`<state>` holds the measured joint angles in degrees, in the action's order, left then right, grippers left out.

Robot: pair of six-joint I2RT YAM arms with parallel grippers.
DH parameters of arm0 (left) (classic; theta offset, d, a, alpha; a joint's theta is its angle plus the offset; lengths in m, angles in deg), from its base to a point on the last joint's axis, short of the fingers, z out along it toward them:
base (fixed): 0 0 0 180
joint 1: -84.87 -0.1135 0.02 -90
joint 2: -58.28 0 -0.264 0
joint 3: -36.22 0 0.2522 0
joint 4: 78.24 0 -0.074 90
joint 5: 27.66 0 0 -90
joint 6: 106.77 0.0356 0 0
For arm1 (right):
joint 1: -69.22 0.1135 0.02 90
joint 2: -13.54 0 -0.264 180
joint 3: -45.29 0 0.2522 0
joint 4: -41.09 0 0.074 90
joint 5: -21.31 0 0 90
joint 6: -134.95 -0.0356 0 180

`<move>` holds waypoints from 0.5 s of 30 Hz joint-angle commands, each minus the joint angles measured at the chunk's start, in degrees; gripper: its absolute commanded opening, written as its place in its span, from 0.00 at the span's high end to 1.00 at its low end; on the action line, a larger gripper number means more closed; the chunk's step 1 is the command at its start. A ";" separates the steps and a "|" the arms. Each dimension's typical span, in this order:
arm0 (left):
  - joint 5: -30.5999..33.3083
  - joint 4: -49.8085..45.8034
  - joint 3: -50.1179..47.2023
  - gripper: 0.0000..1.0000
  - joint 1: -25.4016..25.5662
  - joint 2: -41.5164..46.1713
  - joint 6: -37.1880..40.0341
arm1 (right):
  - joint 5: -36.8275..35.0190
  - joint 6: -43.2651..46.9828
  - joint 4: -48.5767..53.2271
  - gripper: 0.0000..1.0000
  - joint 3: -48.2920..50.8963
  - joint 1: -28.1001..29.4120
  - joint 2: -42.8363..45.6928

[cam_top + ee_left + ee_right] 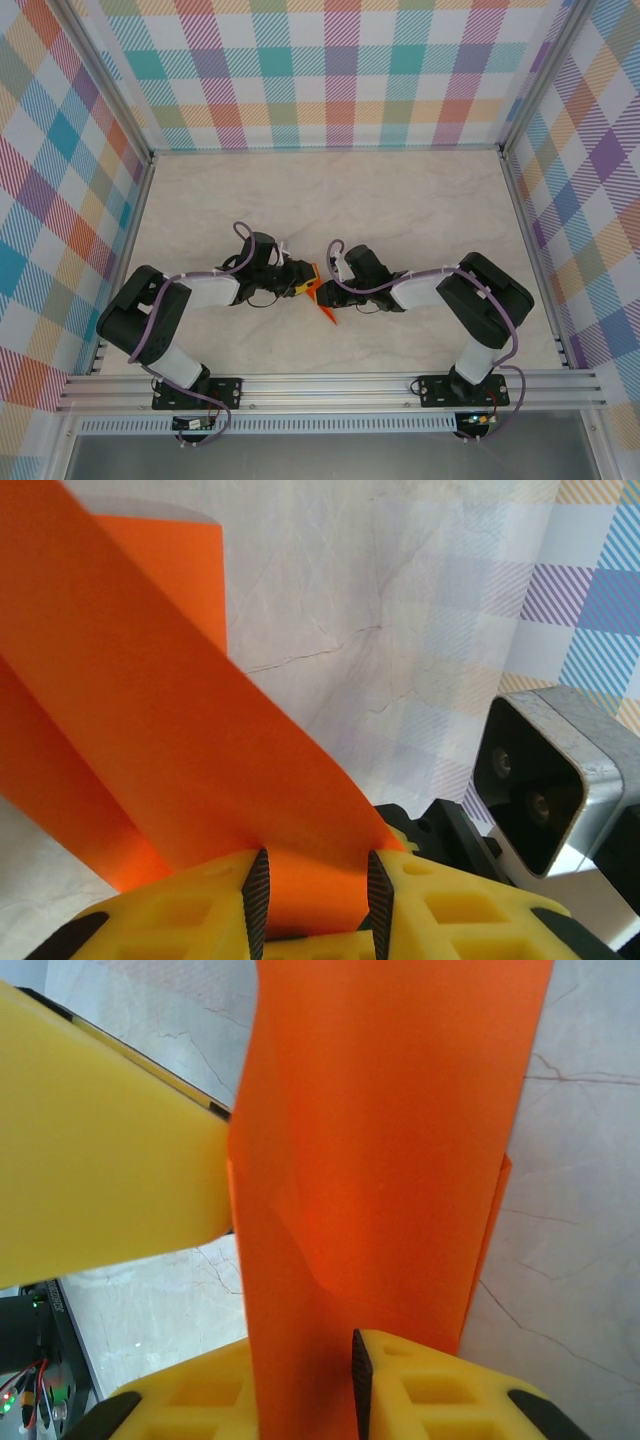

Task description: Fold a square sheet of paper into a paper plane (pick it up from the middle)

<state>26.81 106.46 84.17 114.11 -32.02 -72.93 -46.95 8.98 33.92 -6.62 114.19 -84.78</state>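
The orange sheet of paper (322, 298), folded into a long narrow shape, hangs between my two grippers at the table's middle front, one pointed end slanting down toward the near edge. In the left wrist view the paper (150, 730) runs into my left gripper (315, 900), and its edges meet both dark pads, which stand apart. In the right wrist view the paper (380, 1140) rises as a broad strip out of my right gripper (310, 1390). Its jaws stand apart; the right pad (360, 1380) is bare and the paper hides the left pad. Both grippers (303, 280) (332, 280) nearly touch.
The marble-patterned tabletop (330, 200) stretches behind the arms, with checked walls on three sides. My left gripper's yellow finger (100, 1160) sits close beside the paper. The right wrist camera housing (545, 780) is just beyond the left fingers.
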 commanded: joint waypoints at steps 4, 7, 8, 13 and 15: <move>-0.01 0.76 -0.32 0.67 0.82 -0.84 0.45 | 1.15 2.49 4.48 0.70 -2.32 -0.30 2.38; 0.05 0.19 -0.17 0.68 0.80 -0.93 0.79 | -0.06 3.42 6.86 0.69 -2.76 -0.30 3.43; 0.02 0.10 -0.07 0.68 0.77 -0.93 0.88 | -0.36 3.74 7.59 0.69 -2.81 -0.32 3.72; 0.11 -0.18 -0.05 0.68 0.77 -0.97 0.99 | 0.04 4.66 8.54 0.69 -2.82 -0.19 4.71; 0.03 -0.26 -0.06 0.68 0.81 -0.92 0.97 | 0.69 4.76 8.49 0.72 -2.81 -0.24 4.66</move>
<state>26.85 106.18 84.17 114.11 -32.43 -72.89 -47.10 11.98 40.98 -8.35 114.19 -81.20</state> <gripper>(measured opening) 0.321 0.291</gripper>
